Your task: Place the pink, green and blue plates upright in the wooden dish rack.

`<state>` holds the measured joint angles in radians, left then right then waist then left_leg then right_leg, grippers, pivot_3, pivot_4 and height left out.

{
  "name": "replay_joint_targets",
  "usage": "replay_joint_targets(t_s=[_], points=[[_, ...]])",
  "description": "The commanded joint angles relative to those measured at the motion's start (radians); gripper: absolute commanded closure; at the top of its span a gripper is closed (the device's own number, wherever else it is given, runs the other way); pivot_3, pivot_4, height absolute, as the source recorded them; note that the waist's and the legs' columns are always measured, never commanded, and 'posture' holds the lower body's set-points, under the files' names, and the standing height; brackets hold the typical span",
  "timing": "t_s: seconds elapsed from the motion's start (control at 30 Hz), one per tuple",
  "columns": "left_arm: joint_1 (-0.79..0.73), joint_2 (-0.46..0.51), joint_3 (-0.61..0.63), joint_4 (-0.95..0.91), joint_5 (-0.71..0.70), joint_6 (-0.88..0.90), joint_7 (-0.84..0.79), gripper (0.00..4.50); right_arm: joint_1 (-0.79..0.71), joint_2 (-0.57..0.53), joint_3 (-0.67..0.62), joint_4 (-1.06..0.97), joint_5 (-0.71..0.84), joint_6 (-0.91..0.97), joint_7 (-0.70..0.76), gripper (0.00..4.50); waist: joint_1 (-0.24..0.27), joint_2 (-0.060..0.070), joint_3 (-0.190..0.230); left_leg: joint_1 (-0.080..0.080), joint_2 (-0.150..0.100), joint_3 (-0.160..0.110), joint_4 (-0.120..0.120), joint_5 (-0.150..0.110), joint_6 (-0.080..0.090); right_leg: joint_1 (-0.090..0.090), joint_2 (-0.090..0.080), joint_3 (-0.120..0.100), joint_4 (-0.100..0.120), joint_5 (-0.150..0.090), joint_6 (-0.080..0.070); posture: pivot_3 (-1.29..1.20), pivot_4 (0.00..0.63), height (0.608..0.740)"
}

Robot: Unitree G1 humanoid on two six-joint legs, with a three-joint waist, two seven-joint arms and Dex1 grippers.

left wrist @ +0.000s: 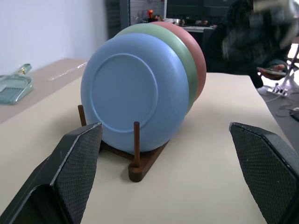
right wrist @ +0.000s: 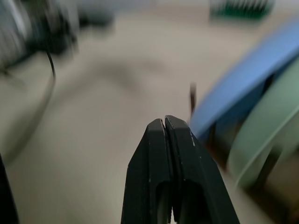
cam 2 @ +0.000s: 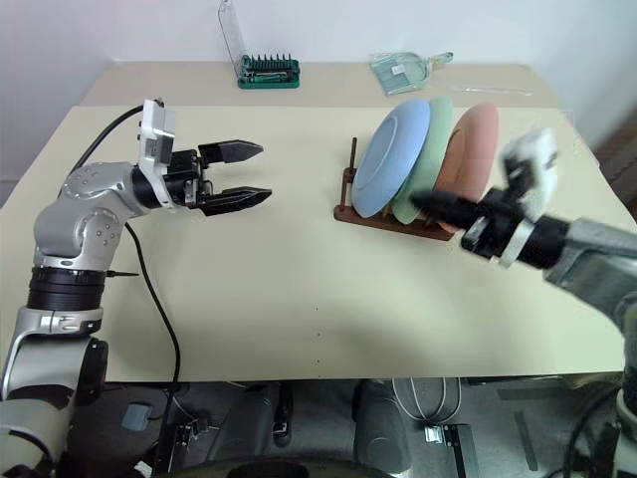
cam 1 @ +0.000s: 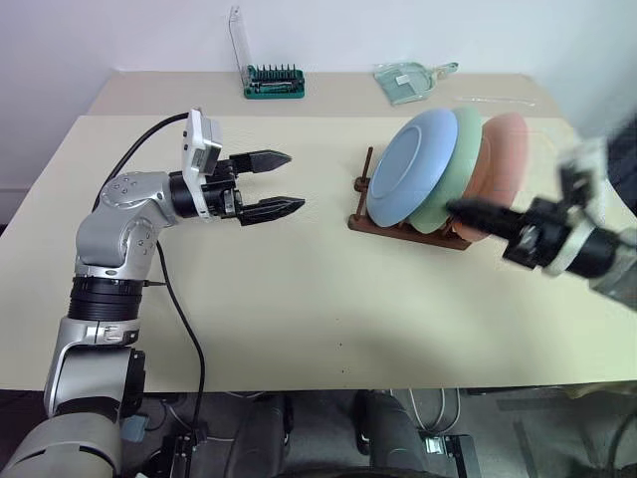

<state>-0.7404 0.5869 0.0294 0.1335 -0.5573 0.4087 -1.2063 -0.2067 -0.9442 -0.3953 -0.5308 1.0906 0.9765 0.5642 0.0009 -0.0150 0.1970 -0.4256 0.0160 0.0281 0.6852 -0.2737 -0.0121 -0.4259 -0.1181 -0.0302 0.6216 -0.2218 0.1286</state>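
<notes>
In the wooden rack [cam 1: 398,227] the blue plate [cam 1: 413,164], green plate [cam 1: 456,171] and pink plate [cam 1: 503,159] stand upright. The left gripper [cam 1: 281,183] is wide and empty; the right gripper [right wrist: 165,122] is closed, empty.

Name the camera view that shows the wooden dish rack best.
The left wrist view: the wooden dish rack sits close and head-on, its pegs and base rail plain beneath the blue plate. Both eye views show it smaller, mostly hidden by plates. The right wrist view shows just blurred pegs and part of the base rail.
</notes>
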Motion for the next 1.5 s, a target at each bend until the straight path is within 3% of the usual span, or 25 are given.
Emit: replay_joint_targets(t_s=[0.03, 0.3, 0.57, 1.3, 1.5], points=[[-0.003, 0.003, 0.03, -0.028, -0.012, -0.014, 0.001, 0.0, -0.015, 0.01, 0.02, -0.016, -0.096, -0.071, -0.02, 4.47, 0.003, 0.0, 0.0, 0.0, 0.0, 0.0, 0.0, 0.0, 0.0, 0.0, 0.0, 0.0, 0.0, 0.0, 0.0, 0.0, 0.15, 0.724], [-0.003, 0.005, 0.031, -0.028, -0.014, -0.012, 0.004, 0.0, -0.087, 0.111, 0.126, -0.019, -0.216, -0.115, -0.113, 4.47, 0.01, 0.0, 0.0, 0.0, 0.0, 0.0, 0.0, 0.0, 0.0, 0.0, 0.0, 0.0, 0.0, 0.0, 0.0, 0.0, 0.15, 0.724], [-0.005, 0.007, 0.031, -0.042, -0.015, -0.01, 0.009, 0.0, -0.123, 0.083, 0.2, -0.008, -0.366, -0.153, -0.101, 4.47, 0.011, 0.0, 0.0, 0.0, 0.0, 0.0, 0.0, 0.0, 0.0, 0.0, 0.0, 0.0, 0.0, 0.0, 0.0, 0.0, 0.15, 0.724], [0.0, 0.009, 0.034, -0.048, -0.016, -0.01, 0.01, 0.0, -0.093, 0.077, 0.199, 0.011, -0.528, -0.195, 0.003, 4.47, 0.011, 0.0, 0.0, 0.0, 0.0, 0.0, 0.0, 0.0, 0.0, 0.0, 0.0, 0.0, 0.0, 0.0, 0.0, 0.0, 0.15, 0.724], [-0.002, 0.006, 0.033, -0.046, -0.016, -0.011, 0.011, 0.0, -0.145, 0.136, 0.242, 0.016, -0.566, -0.211, -0.029, 4.47, 0.011, 0.0, 0.0, 0.0, 0.0, 0.0, 0.0, 0.0, 0.0, 0.0, 0.0, 0.0, 0.001, 0.0, 0.0, 0.0, 0.15, 0.724]])
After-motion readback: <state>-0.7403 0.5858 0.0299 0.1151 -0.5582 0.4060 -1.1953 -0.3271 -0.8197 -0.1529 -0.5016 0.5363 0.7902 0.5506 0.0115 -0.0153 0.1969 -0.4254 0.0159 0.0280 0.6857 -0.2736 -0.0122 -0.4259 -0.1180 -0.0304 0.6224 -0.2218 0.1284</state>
